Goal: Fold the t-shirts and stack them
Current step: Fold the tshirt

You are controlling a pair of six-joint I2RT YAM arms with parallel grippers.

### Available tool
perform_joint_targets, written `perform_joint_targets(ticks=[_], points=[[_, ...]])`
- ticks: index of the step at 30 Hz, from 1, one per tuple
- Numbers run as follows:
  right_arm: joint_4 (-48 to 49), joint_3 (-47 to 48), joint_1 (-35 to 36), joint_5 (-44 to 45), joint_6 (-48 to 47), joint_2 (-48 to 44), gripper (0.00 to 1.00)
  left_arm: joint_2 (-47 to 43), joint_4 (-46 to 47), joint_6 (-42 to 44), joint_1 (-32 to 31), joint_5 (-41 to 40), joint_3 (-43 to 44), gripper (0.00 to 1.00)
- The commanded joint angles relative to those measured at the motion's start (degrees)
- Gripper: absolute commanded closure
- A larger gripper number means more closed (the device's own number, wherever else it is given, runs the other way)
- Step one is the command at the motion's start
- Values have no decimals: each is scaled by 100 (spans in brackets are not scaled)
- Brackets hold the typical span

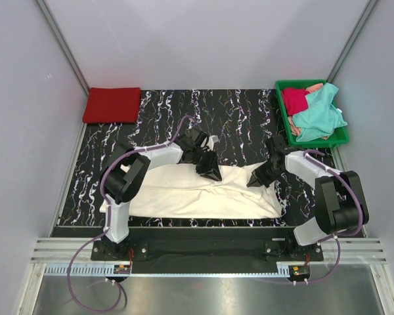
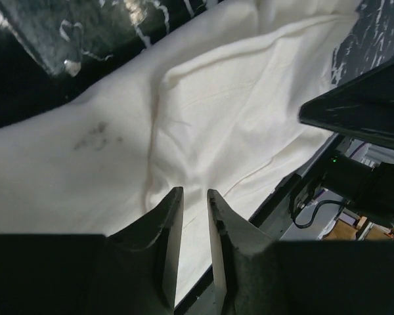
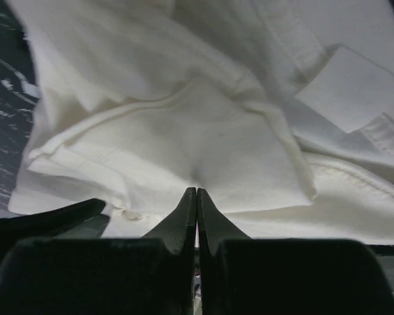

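1. Tray (image 1: 318, 142): green, at the far right of the dark marbled table (image 1: 236, 118). It is the reference for all places below.
2. Crimson shirt (image 1: 293, 100): crumpled inside the tray, at its far-left part.
3. Teal shirt (image 1: 322, 117): crumpled inside the tray, to the right of the crimson shirt and partly over it. One edge hangs over the tray's right rim.
4. Red shirt (image 1: 111, 105): folded into a flat rectangle, level with the tray and well apart from it, at the opposite (left) side of the table.
5. Cream shirt (image 1: 197, 197) (image 2: 217, 111) (image 3: 203, 144): on the table, nearer the arms than the tray and to its left, not touching it. The near part lies flat. The edge toward the tray is gathered into a ridge of folds.
6. Left gripper (image 1: 210, 172) (image 2: 193, 193): at the cream shirt's ridge, well left of the tray. Its jaws stand a narrow slit apart, with the cloth seen just beyond the tips.
7. Right gripper (image 1: 255, 181) (image 3: 197, 191): at the same ridge, on the side closer to the tray. Its jaws are pressed together with the tips against bunched folds. Whether a fold is pinched between them cannot be told.
8. Grey marks (image 2: 92, 138): faint smudges on the cream shirt, seen in the left wrist view.
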Motion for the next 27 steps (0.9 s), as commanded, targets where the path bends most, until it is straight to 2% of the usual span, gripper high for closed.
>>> perform_joint_targets(ticks=[1, 8, 12, 18, 20, 21, 23, 26, 27], points=[[7, -358, 36, -36, 199, -168, 97, -262, 51, -46, -26, 4, 310, 73], [411, -649, 28, -62, 200, 438, 96, 265, 596, -300, -149, 285, -182, 74], [149, -510, 1, 393, -203, 474, 95, 283, 369, -20, -149, -100, -403, 74], [-783, 1027, 378, 747, -1355, 298, 86, -33, -282, 323, -175, -277, 89, 74], [-706, 1459, 686, 275, -1549, 482, 79, -51, -352, 341, -175, -233, 318, 73], [-566, 1495, 739, -328, -1515, 569, 78, -16, -413, 358, -175, -233, 370, 73], [-205, 1495, 897, -771, -1269, 832, 77, 133, -449, 437, -166, -224, 432, 73], [-195, 1486, 959, -809, -1216, 983, 75, 248, -353, 403, -158, -163, 336, 73], [-256, 1382, 950, -565, -1137, 905, 75, 257, -239, 385, -158, -145, 240, 73]])
